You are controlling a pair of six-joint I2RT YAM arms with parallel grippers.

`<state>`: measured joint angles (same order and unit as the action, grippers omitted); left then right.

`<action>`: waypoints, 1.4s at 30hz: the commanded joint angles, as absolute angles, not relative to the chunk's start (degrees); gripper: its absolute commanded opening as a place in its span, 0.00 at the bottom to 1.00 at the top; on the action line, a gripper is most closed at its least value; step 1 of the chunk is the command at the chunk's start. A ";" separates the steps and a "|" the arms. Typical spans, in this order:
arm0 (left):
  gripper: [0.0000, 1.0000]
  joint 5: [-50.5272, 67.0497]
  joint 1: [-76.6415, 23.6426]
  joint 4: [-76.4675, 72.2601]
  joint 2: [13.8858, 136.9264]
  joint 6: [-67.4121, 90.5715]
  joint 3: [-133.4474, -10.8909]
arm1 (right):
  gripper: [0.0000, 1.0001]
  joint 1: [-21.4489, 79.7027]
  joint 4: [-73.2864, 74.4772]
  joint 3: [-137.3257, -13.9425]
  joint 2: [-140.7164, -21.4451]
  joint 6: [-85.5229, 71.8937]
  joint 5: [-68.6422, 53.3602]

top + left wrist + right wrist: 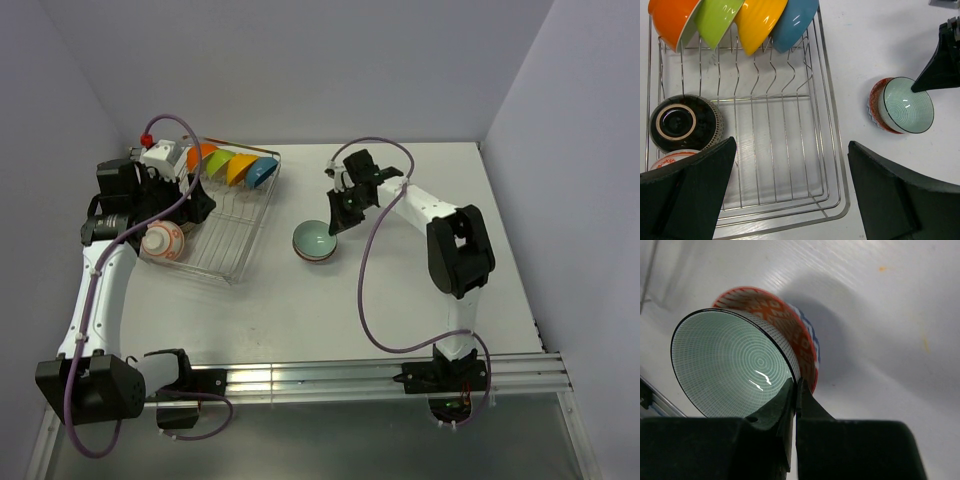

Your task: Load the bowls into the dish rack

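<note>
Mostly done: six bowls (760, 22) sit in the dish rack (832, 125), two nested on the surface (420, 300) beside it, right pincer (796, 385) clamped on the rim of the teal bowl (905, 105), left pincer (790, 150) apart over the rack.

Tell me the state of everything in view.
dish rack: partly loaded.
orange bowl: racked, on edge.
green bowl: racked, on edge.
yellow bowl: racked, on edge.
blue bowl: racked, on edge.
dark bowl: racked, base showing.
white-and-red bowl: racked, partly hidden.
pale teal bowl: unracked, tilted.
red patterned bowl: unracked, under it.
left gripper: open.
right gripper: shut on pale teal bowl's rim.
</note>
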<state>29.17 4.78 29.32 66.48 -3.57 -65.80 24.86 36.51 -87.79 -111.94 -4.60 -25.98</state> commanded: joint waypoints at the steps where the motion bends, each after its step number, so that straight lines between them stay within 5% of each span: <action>1: 0.99 30.85 4.48 26.98 66.62 -2.81 -65.65 | 0.00 24.43 34.63 -85.43 -109.69 -5.36 -25.32; 14: 0.99 31.64 4.48 26.02 66.10 -2.29 -64.95 | 0.00 24.35 32.96 -86.47 -103.98 -6.06 -25.04; 21: 1.00 41.81 5.18 21.20 63.72 3.86 -64.43 | 0.00 21.27 28.05 -90.18 -100.99 -14.04 -41.63; 28: 0.99 63.36 8.09 -4.35 61.79 29.22 -55.83 | 0.00 18.90 0.24 -83.86 -97.56 -35.57 -63.96; 37: 0.99 60.47 5.37 -28.02 55.99 57.02 -42.02 | 0.00 18.90 -42.30 -75.86 -97.21 -71.60 -68.73; 42: 0.99 56.87 3.00 -47.69 55.11 75.20 -33.67 | 0.00 19.86 -49.56 -72.86 -96.86 -78.66 -68.12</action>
